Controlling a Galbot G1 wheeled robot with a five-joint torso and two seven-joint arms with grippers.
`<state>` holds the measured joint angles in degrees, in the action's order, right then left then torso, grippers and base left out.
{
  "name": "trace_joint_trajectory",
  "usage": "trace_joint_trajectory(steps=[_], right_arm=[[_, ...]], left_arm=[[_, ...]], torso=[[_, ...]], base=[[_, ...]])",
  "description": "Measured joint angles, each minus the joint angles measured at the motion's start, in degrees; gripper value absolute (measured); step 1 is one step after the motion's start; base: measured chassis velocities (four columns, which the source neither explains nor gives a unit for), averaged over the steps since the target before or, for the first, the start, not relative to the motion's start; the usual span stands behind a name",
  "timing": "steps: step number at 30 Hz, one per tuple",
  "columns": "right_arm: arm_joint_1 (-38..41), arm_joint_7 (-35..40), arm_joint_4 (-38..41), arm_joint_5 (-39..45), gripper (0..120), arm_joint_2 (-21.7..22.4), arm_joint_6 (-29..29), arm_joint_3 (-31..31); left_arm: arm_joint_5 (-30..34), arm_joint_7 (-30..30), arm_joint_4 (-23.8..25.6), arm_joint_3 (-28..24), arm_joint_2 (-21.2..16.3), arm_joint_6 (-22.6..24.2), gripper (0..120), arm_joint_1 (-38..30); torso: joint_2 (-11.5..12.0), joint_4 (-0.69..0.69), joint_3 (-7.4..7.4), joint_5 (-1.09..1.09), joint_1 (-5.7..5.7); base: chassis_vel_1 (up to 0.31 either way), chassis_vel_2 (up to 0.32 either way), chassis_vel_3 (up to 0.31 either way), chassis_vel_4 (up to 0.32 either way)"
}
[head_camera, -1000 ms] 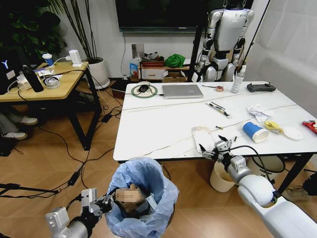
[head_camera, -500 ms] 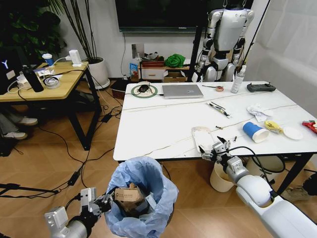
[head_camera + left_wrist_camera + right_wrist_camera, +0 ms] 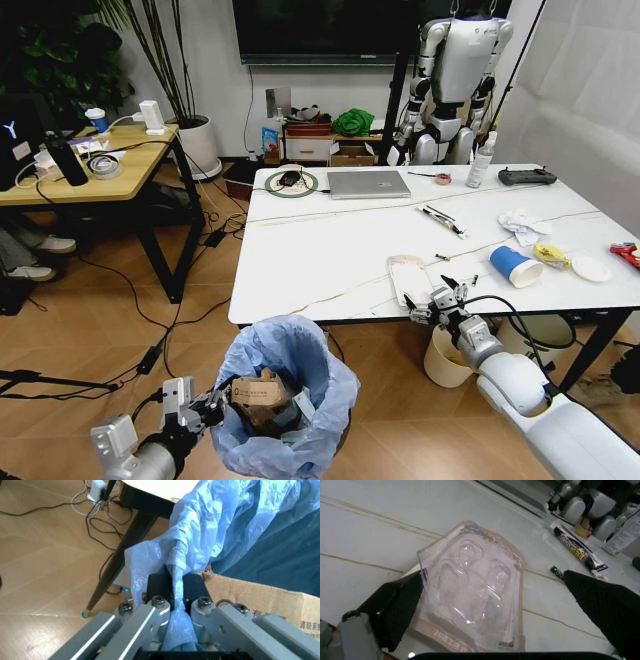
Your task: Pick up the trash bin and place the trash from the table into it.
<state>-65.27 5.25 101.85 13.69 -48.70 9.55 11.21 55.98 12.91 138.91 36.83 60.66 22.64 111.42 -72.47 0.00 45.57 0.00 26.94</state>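
Clear packet (image 3: 475,592) now apparently between right gripper (image 3: 437,300) fingers (image 3: 397,609).

Counts, head view. Trash bin (image 3: 288,400): 1, bag-lined, with 1 cardboard box (image 3: 258,393) inside. Tabletop (image 3: 330,250): 1 white, plus 1 wooden desk (image 3: 100,165) at left. On the white tabletop: clear plastic packet (image 3: 408,276): 1; blue paper cup (image 3: 516,266): 1; crumpled tissue (image 3: 522,224): 1; white lid (image 3: 591,268): 1; laptop (image 3: 368,183): 1; tube (image 3: 441,220): 1; bottle (image 3: 480,160): 1; handheld controller (image 3: 527,177): 1. Pincers: 2, left pincer (image 3: 205,410) and right pincer (image 3: 432,298). Humanoid robot (image 3: 455,80) behind: 1.
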Motion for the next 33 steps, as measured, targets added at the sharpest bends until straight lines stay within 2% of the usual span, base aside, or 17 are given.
trace_joint_trajectory(steps=[7, 11, 12, 13, 14, 15, 18, 20, 25, 27, 30, 32, 33], right_arm=[[0.19, -0.47, -0.81, -0.02, 99, -0.08, -0.32, -0.01], [0.29, -1.66, -1.26, 0.14, 86, -0.16, -0.83, 0.09], [0.29, -1.66, -1.26, 0.14, 86, -0.16, -0.83, 0.09], [0.3, -1.78, -1.32, 0.22, 82, -0.18, -0.9, 0.1], [0.33, -1.92, -1.47, 0.5, 72, -0.24, -0.99, 0.1], [0.36, -1.94, -1.53, 0.57, 71, -0.27, -1.0, 0.08], [0.48, -1.97, -1.6, 0.91, 56, -0.4, -1.01, -0.01], [0.48, -1.98, -1.62, 0.96, 52, -0.41, -1.01, -0.02], [0.4, -2.03, -1.71, 1.04, 31, -0.52, -1.01, -0.03], [0.36, -2.04, -1.71, 1.13, 27, -0.56, -1.01, -0.02], [0.24, -2.07, -1.71, 1.43, 16, -0.64, -1.01, -0.02], [0.11, -2.15, -1.67, 1.67, 5, -0.65, -1.0, 0.01], [0.11, -2.15, -1.67, 1.67, 5, -0.65, -1.0, 0.01]], left_arm=[[0.27, -0.01, -0.05, 0.17, -0.25, 0.0, 0, -0.08], [0.53, -0.01, -0.06, 0.36, -0.36, -0.01, 0, -0.14], [0.53, -0.01, -0.06, 0.36, -0.36, -0.01, 0, -0.14], [0.56, -0.01, -0.06, 0.39, -0.37, -0.01, 0, -0.15], [0.65, -0.01, -0.07, 0.46, -0.44, -0.02, 0, -0.18], [0.69, -0.01, -0.1, 0.49, -0.48, -0.01, 0, -0.2], [0.92, 0.01, -0.18, 0.68, -0.63, -0.02, 0, -0.28], [0.98, 0.03, -0.19, 0.7, -0.65, -0.02, 0, -0.31], [1.01, 0.05, -0.21, 0.72, -0.69, -0.02, 0, -0.31], [1.01, 0.06, -0.22, 0.74, -0.7, -0.02, 0, -0.31], [1.02, 0.07, -0.22, 0.85, -0.72, -0.02, 0, -0.27], [1.03, 0.08, -0.21, 0.91, -0.72, -0.02, 0, -0.21], [1.03, 0.08, -0.21, 0.91, -0.72, -0.02, 0, -0.21]], torso=[[0.0, 0.0, 0.0, 0.0, 0.0], [0.0, 0.0, 0.0, 0.0, 0.0], [0.0, 0.0, 0.0, 0.0, 0.0], [0.0, 0.0, 0.0, 0.0, 0.0], [0.0, 0.0, 0.0, 0.0, 0.0], [0.0, 0.0, 0.0, 0.0, 0.0], [0.0, 0.0, 0.0, 0.0, 0.0], [0.0, 0.0, 0.0, 0.0, 0.0], [0.0, 0.0, 0.0, 0.0, 0.0], [0.0, 0.0, 0.0, 0.0, 0.0], [0.0, 0.0, 0.0, 0.0, 0.0], [0.0, 0.0, 0.0, 0.0, 0.0], [0.0, 0.0, 0.0, 0.0, 0.0]], base=[[0.0, 0.0, 0.0, 0.0], [0.0, 0.0, 0.0, 0.0], [0.0, 0.0, 0.0, 0.0], [0.0, 0.0, 0.0, 0.0], [0.0, 0.0, 0.0, 0.0], [0.0, 0.0, 0.0, 0.0], [0.0, 0.0, 0.0, 0.0], [0.0, 0.0, 0.0, 0.0], [0.0, 0.0, 0.0, 0.0], [0.0, 0.0, 0.0, 0.0], [0.0, 0.0, 0.0, 0.0], [0.0, 0.0, 0.0, 0.0], [0.0, 0.0, 0.0, 0.0]])
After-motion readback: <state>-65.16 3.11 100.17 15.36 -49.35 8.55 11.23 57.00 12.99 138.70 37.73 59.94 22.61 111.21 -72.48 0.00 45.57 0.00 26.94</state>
